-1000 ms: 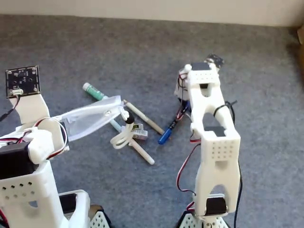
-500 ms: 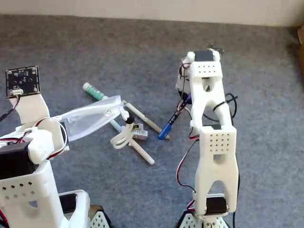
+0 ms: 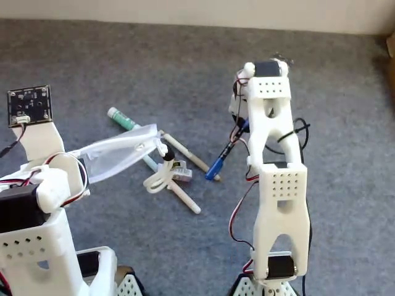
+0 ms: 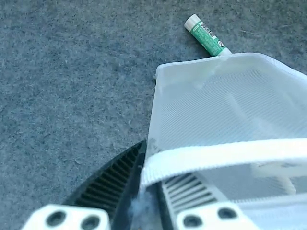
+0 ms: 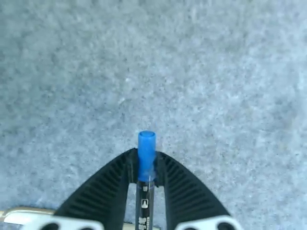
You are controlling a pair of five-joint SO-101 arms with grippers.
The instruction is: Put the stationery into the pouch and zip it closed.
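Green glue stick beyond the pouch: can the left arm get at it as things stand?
Probably not. The left arm's jaws are shut on the edge of the mesh pouch, which overlaps the near end of the glue stick; the arm would need to let go first.

You see a bench [image 3: 92,55] w/ grey carpet-like cover, short nap, in all views. Pale strip [image 3: 185,11] runs along far edge. Brown edge [image 3: 391,52] at far-right corner. Light approx. diffuse.
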